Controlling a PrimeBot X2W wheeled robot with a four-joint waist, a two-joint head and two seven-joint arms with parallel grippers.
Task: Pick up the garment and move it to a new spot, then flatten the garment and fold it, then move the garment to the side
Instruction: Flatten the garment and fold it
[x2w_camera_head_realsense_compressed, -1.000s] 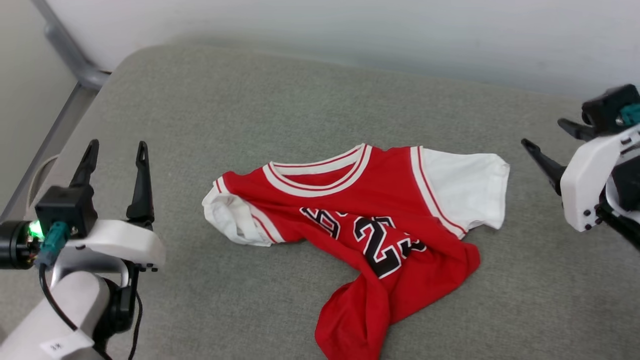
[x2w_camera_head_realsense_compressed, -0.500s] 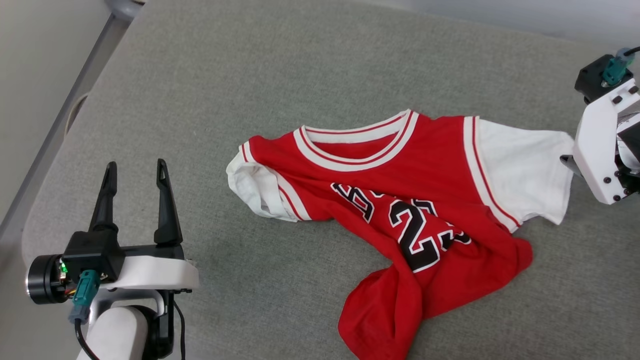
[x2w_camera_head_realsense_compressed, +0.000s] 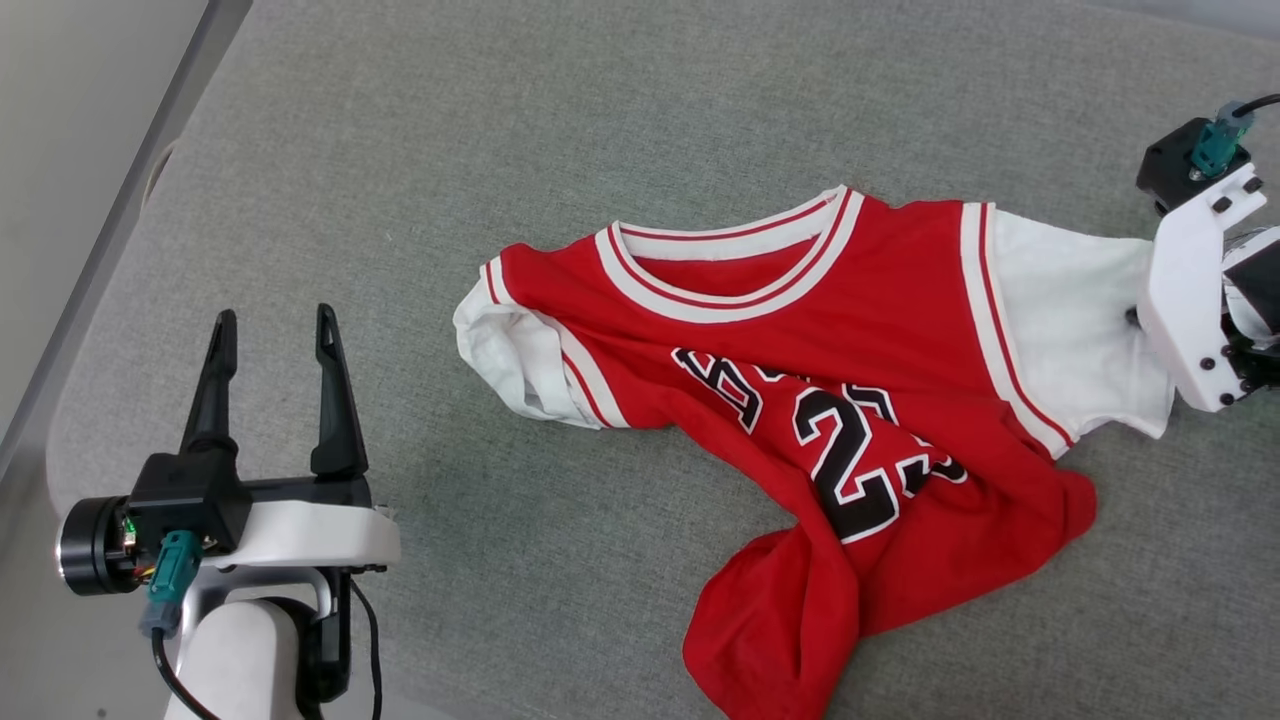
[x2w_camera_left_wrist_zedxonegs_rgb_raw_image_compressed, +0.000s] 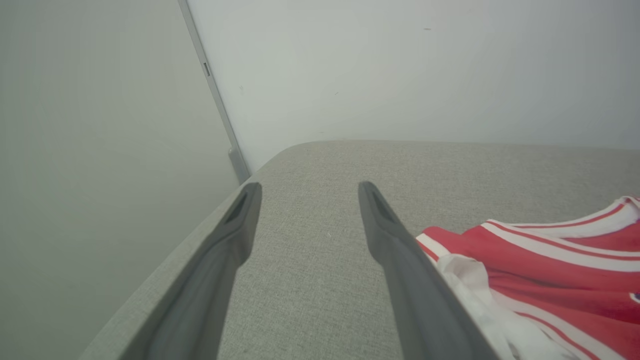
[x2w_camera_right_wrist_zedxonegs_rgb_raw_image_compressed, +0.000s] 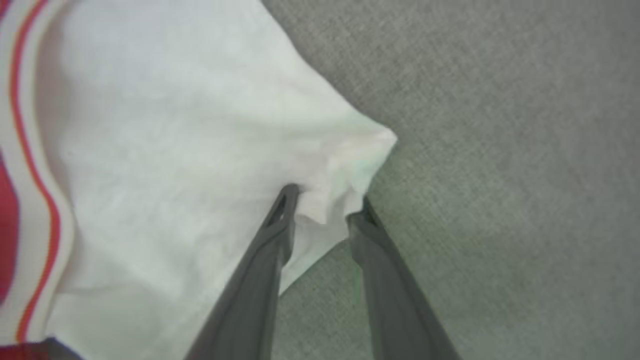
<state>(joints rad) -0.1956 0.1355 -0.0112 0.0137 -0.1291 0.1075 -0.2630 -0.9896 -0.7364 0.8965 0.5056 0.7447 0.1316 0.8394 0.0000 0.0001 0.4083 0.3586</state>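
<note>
Over the last second the right gripper (x2w_camera_right_wrist_zedxonegs_rgb_raw_image_compressed: 324, 202) had come from well clear of the garment (x2w_camera_head_realsense_compressed: 800, 330) to the outer edge of its white sleeve (x2w_camera_head_realsense_compressed: 1070, 330), at the right edge of the head view, and the head camera itself had tipped downward. In the right wrist view the two dark fingers (x2w_camera_right_wrist_zedxonegs_rgb_raw_image_compressed: 270, 240) had drawn partway together around a bunched corner of that sleeve. Cloth puckered up between the tips and touched both, but a gap still showed between them, so whether they clamped the cloth firmly could not be told.

The garment lay rumpled on the grey cloth-covered surface (x2w_camera_head_realsense_compressed: 500, 150), centre to right of the head view. Its striped collar (x2w_camera_head_realsense_compressed: 730, 290) faced the top of the frame. The other white sleeve (x2w_camera_head_realsense_compressed: 510, 350) was crumpled at centre left. The black number 23 (x2w_camera_head_realsense_compressed: 850, 470) ran slantwise across the creased red front. The red hem (x2w_camera_head_realsense_compressed: 780, 630) was twisted into a fold toward the bottom edge.

The left gripper (x2w_camera_head_realsense_compressed: 275, 315) hung at the lower left of the head view, well apart from the garment, its fingers spread wide and holding nothing. In its wrist view they pointed over the surface's rounded corner toward a pale wall (x2w_camera_left_wrist_zedxonegs_rgb_raw_image_compressed: 400, 65), with the garment's red and white edge at the lower right
</note>
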